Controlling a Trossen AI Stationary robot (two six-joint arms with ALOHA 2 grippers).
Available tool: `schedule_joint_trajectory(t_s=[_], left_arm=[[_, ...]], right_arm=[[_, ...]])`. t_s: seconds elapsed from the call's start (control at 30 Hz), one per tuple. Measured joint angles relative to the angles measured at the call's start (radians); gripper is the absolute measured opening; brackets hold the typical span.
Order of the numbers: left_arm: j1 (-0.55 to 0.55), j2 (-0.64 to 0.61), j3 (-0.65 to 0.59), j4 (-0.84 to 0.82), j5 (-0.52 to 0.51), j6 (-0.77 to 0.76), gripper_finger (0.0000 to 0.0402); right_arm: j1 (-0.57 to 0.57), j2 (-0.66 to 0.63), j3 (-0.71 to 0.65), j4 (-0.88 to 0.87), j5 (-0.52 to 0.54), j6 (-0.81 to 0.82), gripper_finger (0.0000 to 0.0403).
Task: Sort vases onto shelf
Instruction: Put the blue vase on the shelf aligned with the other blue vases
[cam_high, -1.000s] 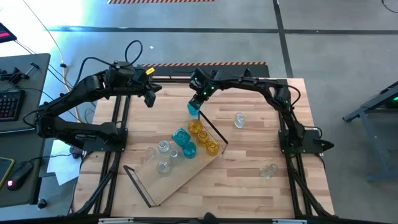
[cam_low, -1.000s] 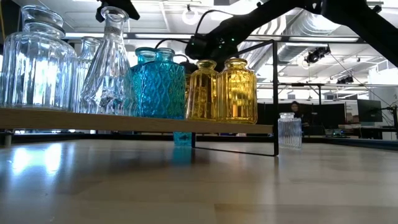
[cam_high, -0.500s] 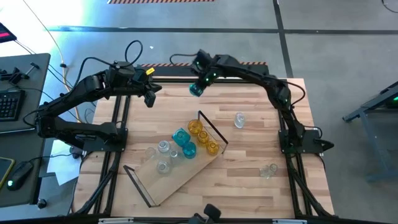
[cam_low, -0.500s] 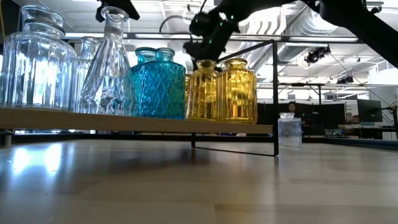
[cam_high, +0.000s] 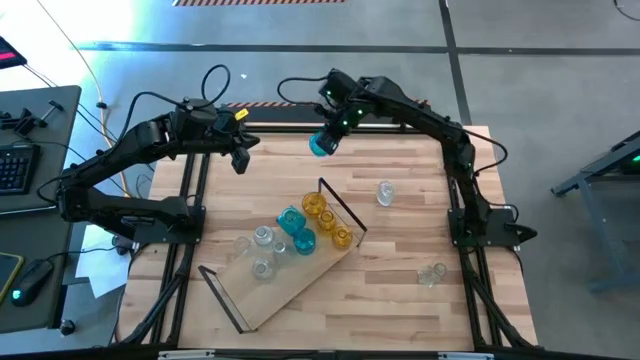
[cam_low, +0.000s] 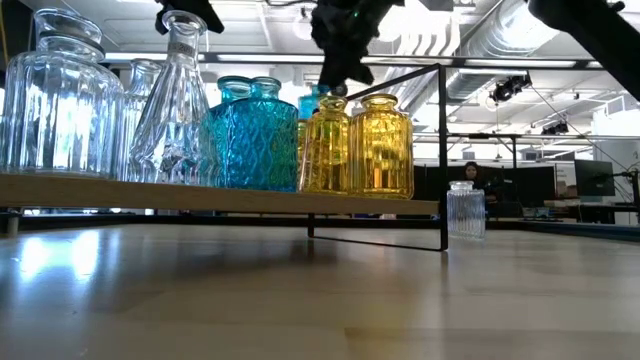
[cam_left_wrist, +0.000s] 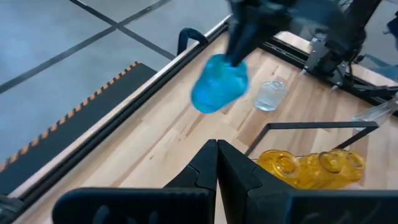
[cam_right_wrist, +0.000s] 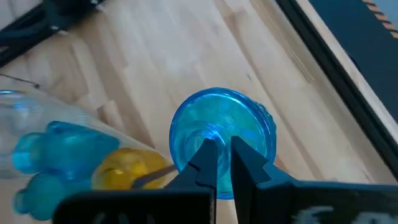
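My right gripper (cam_high: 332, 128) is shut on a teal-blue vase (cam_high: 321, 144) and holds it in the air over the table's far middle; the left wrist view also shows this vase (cam_left_wrist: 217, 84). The shelf (cam_high: 290, 285) lies slantwise on the table, with a black wire frame (cam_high: 340, 205) at its end. Yellow vases (cam_high: 327, 221), teal vases (cam_high: 297, 231) and clear vases (cam_high: 258, 245) stand on the shelf. My left gripper (cam_high: 240, 158) hangs shut above the far left of the table, touching nothing. My right gripper holds the teal-blue vase at its top, by the mouth (cam_right_wrist: 208, 138), between its two nearly shut fingers. The fingers come from above, slanting down. The vase hangs tilted below them (cam_left_wrist: 217, 84), clear of the table. Whether one finger is inside the mouth cannot be told.
One clear vase (cam_high: 385, 192) stands on the table to the right of the shelf, and another (cam_high: 432, 273) lies near the right arm's base. The shelf's other wire frame (cam_high: 222, 300) is near the table's front edge. Bare wood lies along the far edge.
My right gripper has risen and drawn toward the table's far edge with the teal-blue vase. The vase has come up from the table beside the shelf's far end and now hangs clear.
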Motion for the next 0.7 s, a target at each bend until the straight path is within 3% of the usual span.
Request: schedule_joint_trajectory(t_s=[0.7], left_arm=[[0.000,0.000,0.000,0.001,-0.011,-0.002,0.0000]], right_arm=[[0.187,-0.167,0.007,0.027,-0.029,0.124,0.0000]])
